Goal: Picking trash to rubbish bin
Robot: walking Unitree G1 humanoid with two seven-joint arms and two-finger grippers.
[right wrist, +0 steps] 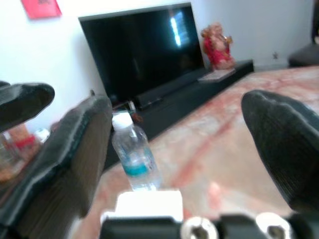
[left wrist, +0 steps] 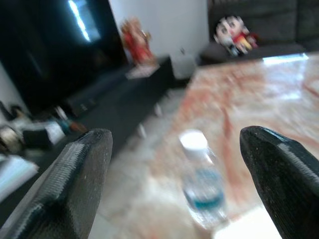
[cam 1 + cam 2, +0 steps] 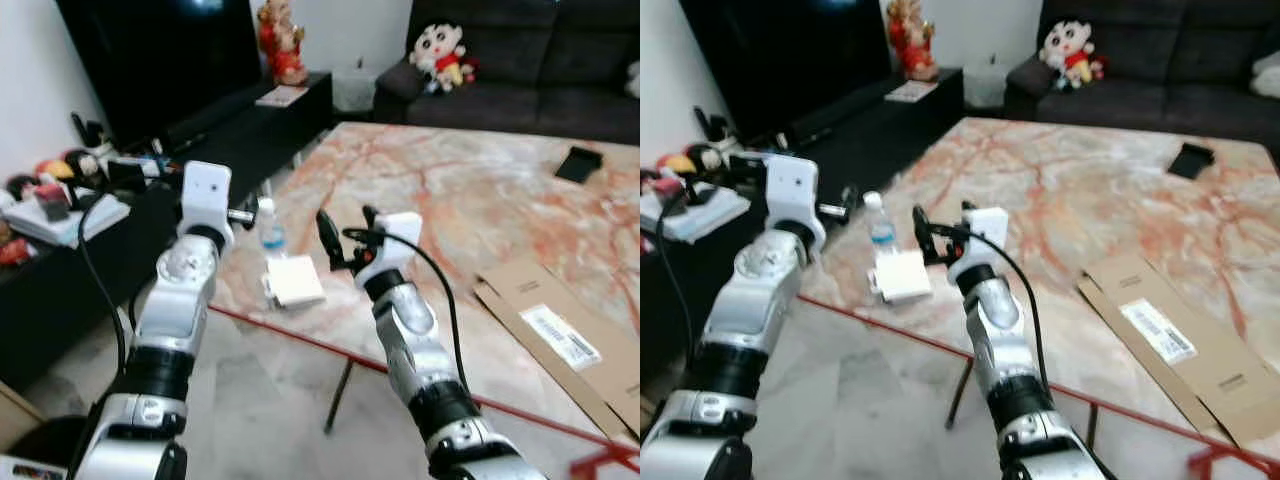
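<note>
We saw a small water bottle (image 3: pixel 270 226) with a white cap and blue label standing upright near the corner of the marble surface (image 3: pixel 480 190), touching or just behind a flat white packet (image 3: pixel 294 281) that lay at the surface's edge. Our left gripper (image 2: pixel 174 164) hovered just beside the bottle on the side away from the sofa (image 3: pixel 520 60), its fingers (image 2: pixel 75 169) spread wide and holding nothing. Our right gripper (image 3: pixel 345 232) hung over the surface on the bottle's other side, near it, its fingers (image 1: pixel 75 149) also wide apart and empty. Flattened cardboard (image 3: pixel 560 335) lay well apart from the bottle.
</note>
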